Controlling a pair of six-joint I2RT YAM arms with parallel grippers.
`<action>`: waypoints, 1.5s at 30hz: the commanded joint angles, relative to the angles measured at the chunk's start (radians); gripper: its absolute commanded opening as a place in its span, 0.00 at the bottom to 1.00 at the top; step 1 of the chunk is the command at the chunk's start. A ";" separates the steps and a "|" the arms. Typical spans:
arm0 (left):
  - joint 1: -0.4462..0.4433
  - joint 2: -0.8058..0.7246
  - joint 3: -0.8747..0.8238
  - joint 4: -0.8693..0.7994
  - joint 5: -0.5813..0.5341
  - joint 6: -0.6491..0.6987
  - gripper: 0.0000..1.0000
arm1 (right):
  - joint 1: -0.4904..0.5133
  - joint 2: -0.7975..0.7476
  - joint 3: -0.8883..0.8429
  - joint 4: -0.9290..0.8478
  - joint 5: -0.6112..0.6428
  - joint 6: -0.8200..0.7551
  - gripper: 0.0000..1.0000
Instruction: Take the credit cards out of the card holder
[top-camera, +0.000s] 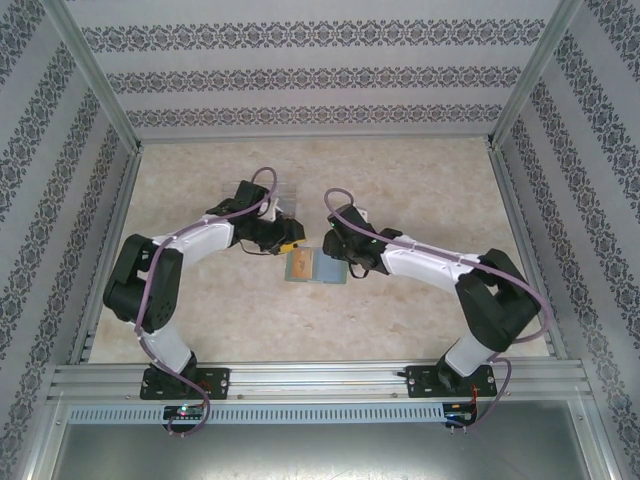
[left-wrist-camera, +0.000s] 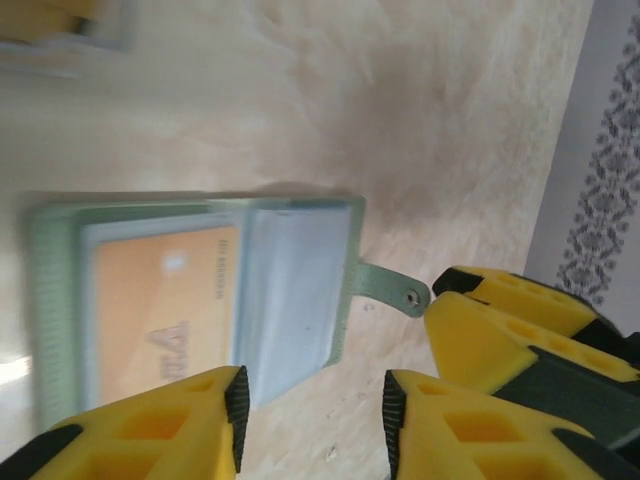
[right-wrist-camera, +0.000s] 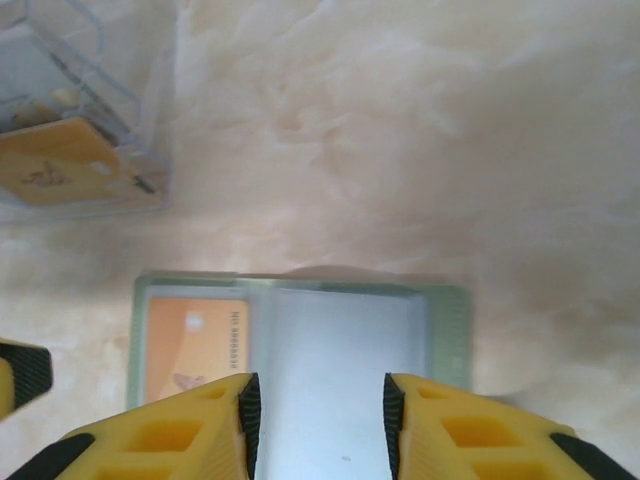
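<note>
The pale green card holder (top-camera: 322, 269) lies open and flat on the table between both grippers. An orange-yellow credit card (right-wrist-camera: 195, 345) sits in its left pocket, also visible in the left wrist view (left-wrist-camera: 160, 305). The right half is a pale whitish panel (right-wrist-camera: 340, 345); card or bare pocket, I cannot tell. The closing tab (left-wrist-camera: 390, 288) sticks out sideways. My left gripper (left-wrist-camera: 310, 425) is open beside the holder's corner, with bare table between its fingers. My right gripper (right-wrist-camera: 317, 425) is open, low over the pale panel, gripping nothing. Its yellow fingers (left-wrist-camera: 500, 325) appear just past the tab in the left wrist view.
A clear plastic tray (right-wrist-camera: 120, 110) stands behind the holder to the left and has an orange card (right-wrist-camera: 70, 170) lying in it. The two grippers (top-camera: 290, 240) (top-camera: 345, 262) are close together over the holder. Patterned walls and metal posts ring the table.
</note>
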 joint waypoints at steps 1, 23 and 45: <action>0.015 -0.011 -0.041 -0.066 -0.033 0.031 0.38 | 0.003 0.077 0.066 0.034 -0.149 -0.022 0.33; 0.014 0.097 0.037 -0.140 -0.041 0.080 0.16 | -0.043 0.220 0.058 0.134 -0.320 0.115 0.17; -0.008 0.173 0.025 -0.160 -0.063 0.087 0.10 | -0.057 0.257 0.048 0.130 -0.364 0.125 0.18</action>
